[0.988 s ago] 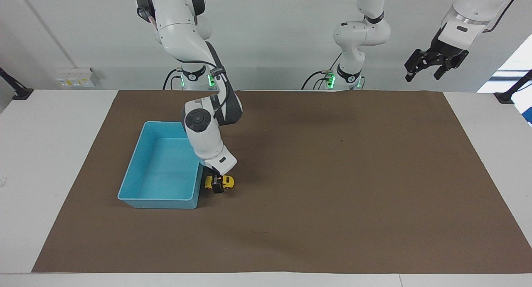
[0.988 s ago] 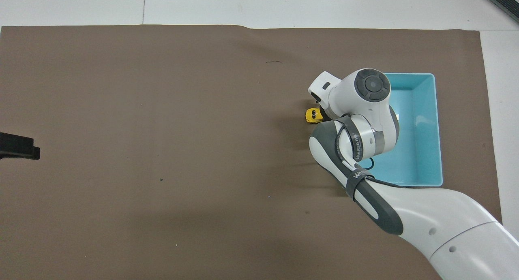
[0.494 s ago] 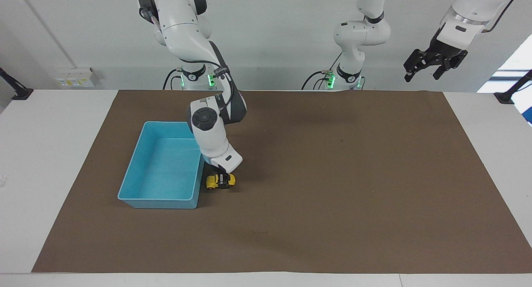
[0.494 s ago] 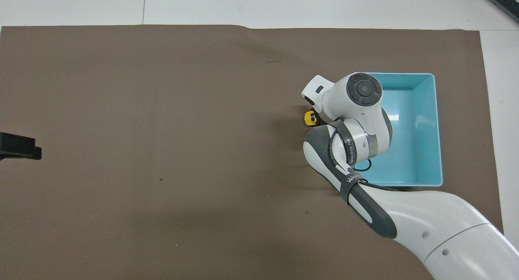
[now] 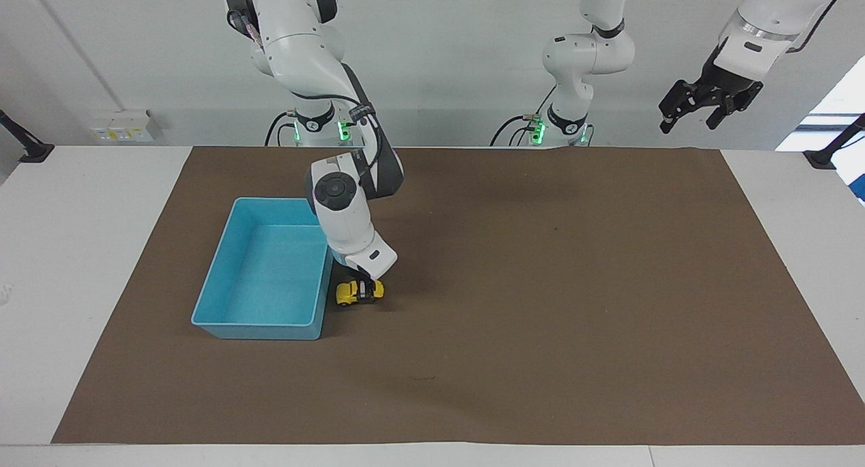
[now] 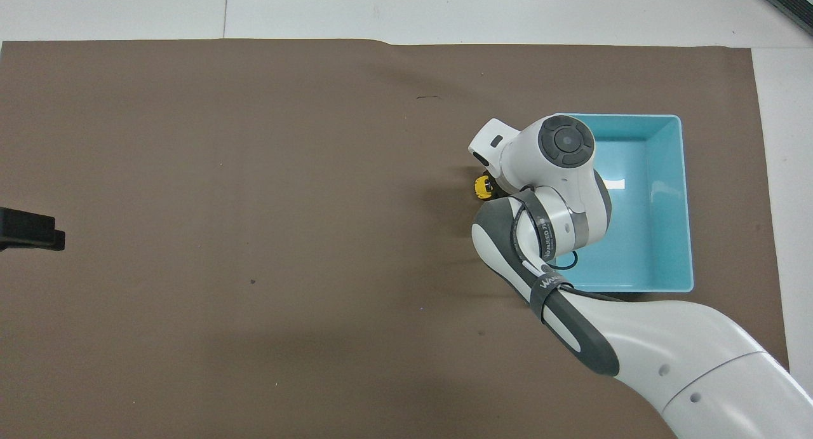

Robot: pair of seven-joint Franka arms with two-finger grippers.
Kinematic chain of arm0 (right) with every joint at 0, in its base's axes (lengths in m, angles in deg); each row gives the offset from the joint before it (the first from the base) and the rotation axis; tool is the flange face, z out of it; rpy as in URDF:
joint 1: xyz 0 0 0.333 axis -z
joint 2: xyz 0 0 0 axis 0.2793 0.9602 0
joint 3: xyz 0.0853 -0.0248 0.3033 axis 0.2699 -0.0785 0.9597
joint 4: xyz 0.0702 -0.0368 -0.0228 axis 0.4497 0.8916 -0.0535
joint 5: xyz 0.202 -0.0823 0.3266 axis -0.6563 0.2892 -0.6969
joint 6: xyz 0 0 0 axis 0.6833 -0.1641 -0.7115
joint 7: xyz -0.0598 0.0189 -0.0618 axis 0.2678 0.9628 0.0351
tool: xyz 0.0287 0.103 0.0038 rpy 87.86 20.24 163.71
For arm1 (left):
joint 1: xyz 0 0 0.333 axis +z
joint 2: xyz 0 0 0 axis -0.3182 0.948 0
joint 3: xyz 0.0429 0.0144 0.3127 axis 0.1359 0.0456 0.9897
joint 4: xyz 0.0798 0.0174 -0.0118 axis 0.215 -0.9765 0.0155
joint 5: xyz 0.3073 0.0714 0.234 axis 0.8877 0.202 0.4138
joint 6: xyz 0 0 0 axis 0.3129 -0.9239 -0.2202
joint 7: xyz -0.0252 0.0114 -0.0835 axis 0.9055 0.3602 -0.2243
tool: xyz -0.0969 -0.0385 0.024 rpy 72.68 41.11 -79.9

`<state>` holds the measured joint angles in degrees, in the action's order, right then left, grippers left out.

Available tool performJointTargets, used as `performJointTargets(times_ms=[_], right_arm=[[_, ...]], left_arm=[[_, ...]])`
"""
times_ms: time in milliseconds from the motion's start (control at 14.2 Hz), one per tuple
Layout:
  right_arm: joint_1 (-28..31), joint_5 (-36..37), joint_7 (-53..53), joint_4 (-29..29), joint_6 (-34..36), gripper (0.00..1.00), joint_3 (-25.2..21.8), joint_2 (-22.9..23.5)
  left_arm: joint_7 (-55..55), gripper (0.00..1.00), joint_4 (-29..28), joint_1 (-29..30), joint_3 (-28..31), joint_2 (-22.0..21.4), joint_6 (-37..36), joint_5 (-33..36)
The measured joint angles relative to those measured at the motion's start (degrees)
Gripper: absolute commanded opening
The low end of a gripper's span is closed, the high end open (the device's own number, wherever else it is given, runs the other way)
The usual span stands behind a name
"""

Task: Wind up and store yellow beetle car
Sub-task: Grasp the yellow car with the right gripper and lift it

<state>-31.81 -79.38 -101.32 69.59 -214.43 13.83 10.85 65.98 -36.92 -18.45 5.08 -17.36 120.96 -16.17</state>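
- My right arm bends steeply down; its gripper [image 5: 365,290] has fingers clamped on the car [image 5: 359,292], at the bin's [image 5: 223,269] three o'clock.
- Left gripper [image 5: 703,107] waits raised, fingers open.

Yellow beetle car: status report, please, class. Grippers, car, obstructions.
Right gripper shut on yellow beetle car, on the mat beside the blue bin. Left gripper open, waiting high. Nothing in the way.
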Motion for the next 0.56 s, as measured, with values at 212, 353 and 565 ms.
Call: performJointTargets(times_ms=[212, 353, 565], right_arm=[[0.0, 0.0, 0.4, -3.6, 4.0, 0.26, 0.0, -0.6], [0.0, 0.0, 1.7, -6.2, 6.7, 0.24, 0.0, -0.8], [0.5, -0.1, 2.7, -9.6, 11.7, 0.24, 0.0, -2.0]], left_arm=[[0.0, 1.0, 0.0, 0.1, 0.0, 0.0, 0.0, 0.0], [0.0, 1.0, 0.0, 0.1, 0.0, 0.0, 0.0, 0.0], [0.0, 1.0, 0.0, 0.1, 0.0, 0.0, 0.0, 0.0]])
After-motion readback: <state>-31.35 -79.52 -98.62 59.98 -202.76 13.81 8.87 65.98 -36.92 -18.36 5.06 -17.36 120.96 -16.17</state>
